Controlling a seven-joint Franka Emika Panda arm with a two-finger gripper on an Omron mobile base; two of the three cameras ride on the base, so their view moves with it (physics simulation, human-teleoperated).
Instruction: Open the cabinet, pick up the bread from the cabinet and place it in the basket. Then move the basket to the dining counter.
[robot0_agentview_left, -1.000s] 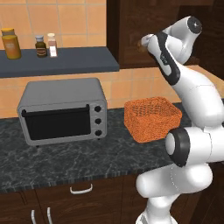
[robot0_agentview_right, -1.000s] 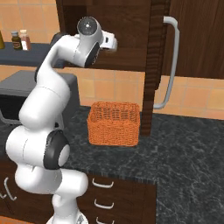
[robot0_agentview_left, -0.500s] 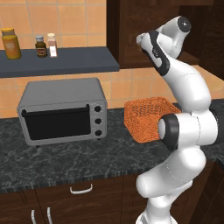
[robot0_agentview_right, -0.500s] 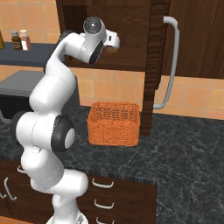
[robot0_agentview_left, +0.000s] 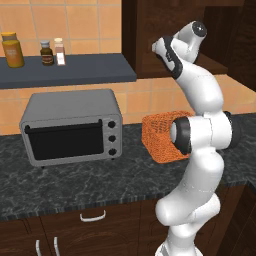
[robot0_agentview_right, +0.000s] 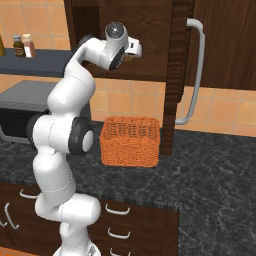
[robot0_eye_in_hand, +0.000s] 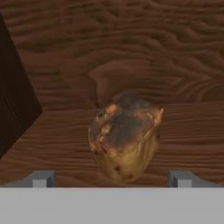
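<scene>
Cabinet (robot0_agentview_right: 150, 40): door swung open, its edge and long silver handle (robot0_agentview_right: 196, 75) standing to the right in the right base view; my hand is reached into the opening.
Bread (robot0_eye_in_hand: 124, 136): sits on the wooden cabinet shelf (robot0_eye_in_hand: 192, 131), just ahead of my claw and centred between the tips; the back wall stands close behind it.
Claw (robot0_eye_in_hand: 111, 177): spread wide, holding nothing; one fingertip (robot0_eye_in_hand: 41, 178) shows on each side of the loaf, neither touching it.
Handling, weight: I judge it light, a small lump, far smaller than the basket.
Handling, surface: crust looks rough and mottled, so I expect fair grip and little slip.
Handling, stiffness: probably firm outside and soft inside; I would close gently to avoid crushing it.
Grasp point: across the widest middle of the loaf, fingers on its two flanks, low enough not to ride up over the rounded top.
Risk: the rounded shape may roll or get pushed toward the back wall if one finger touches first.
Basket (robot0_agentview_right: 131, 141): on the black counter (robot0_agentview_right: 210, 175) below the cabinet, beside the toaster oven (robot0_agentview_left: 72, 127), open side up.
</scene>
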